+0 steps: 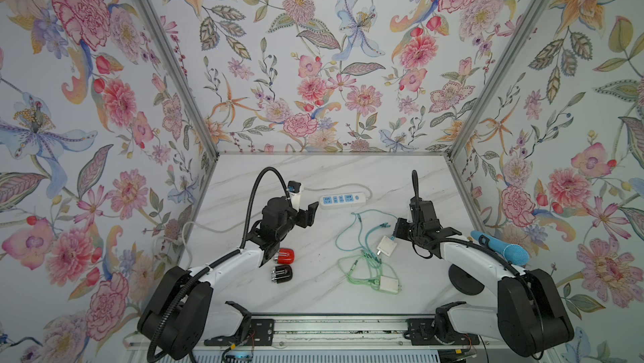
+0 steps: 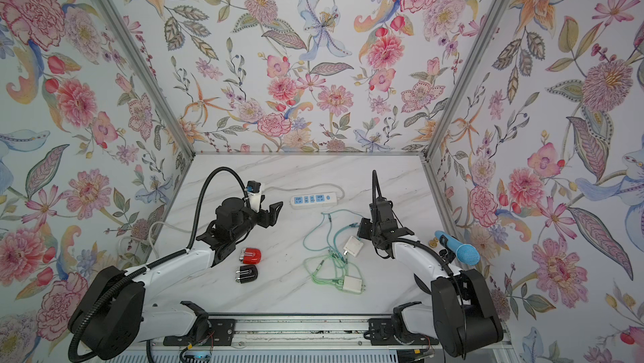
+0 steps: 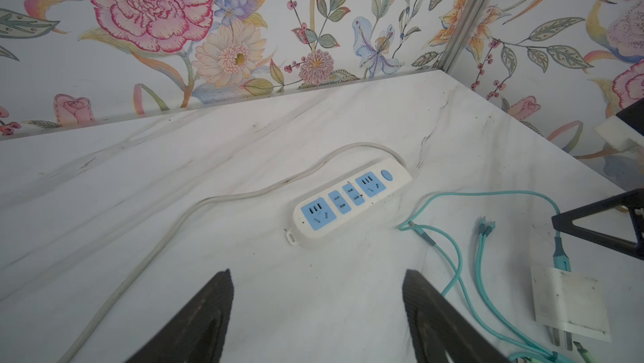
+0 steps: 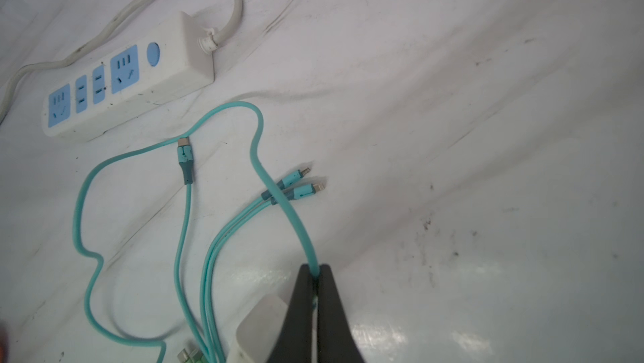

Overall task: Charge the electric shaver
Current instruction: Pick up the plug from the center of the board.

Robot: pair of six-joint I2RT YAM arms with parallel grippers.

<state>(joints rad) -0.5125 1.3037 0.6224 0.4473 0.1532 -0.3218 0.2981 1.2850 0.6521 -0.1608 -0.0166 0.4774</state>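
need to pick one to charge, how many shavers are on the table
2. The red shaver lies beside the left arm; the black shaver lies just nearer the camera. That arm might hide others.

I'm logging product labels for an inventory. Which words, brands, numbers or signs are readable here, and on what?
None can be read.
White square charger adapter: faint grey print, too blurred to read.
White power strip with blue sockets: no legible marking.
Red electric shaver, black electric shaver: too small to tell.
Teal charging cable: no print visible.
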